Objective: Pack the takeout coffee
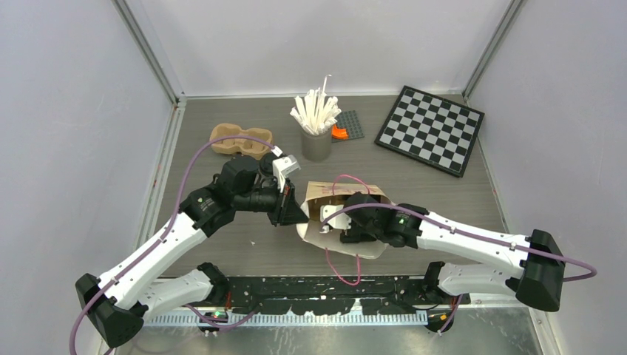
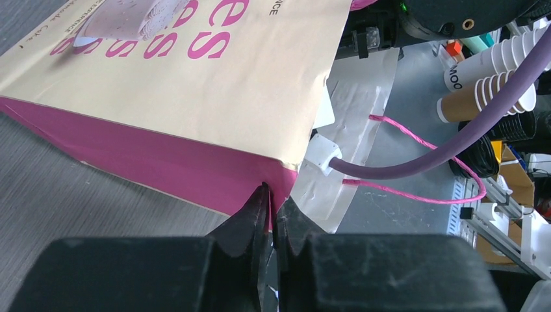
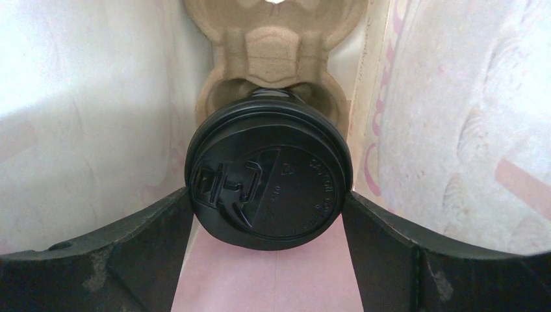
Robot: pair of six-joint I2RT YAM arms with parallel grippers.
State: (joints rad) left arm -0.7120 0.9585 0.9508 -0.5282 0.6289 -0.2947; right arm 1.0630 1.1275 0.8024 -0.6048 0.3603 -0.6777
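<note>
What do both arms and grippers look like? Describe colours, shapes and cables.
The left arm and right arm have white shells with black joints. A purple cable loops along each. The left gripper and right gripper have black tapering fingers; a small green light glows near the right wrist.

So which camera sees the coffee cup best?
The right wrist view: the coffee cup fills the middle, its black lid facing the camera, between the fingers, inside the paper bag. The top and left wrist views show only the bag, not the cup.
</note>
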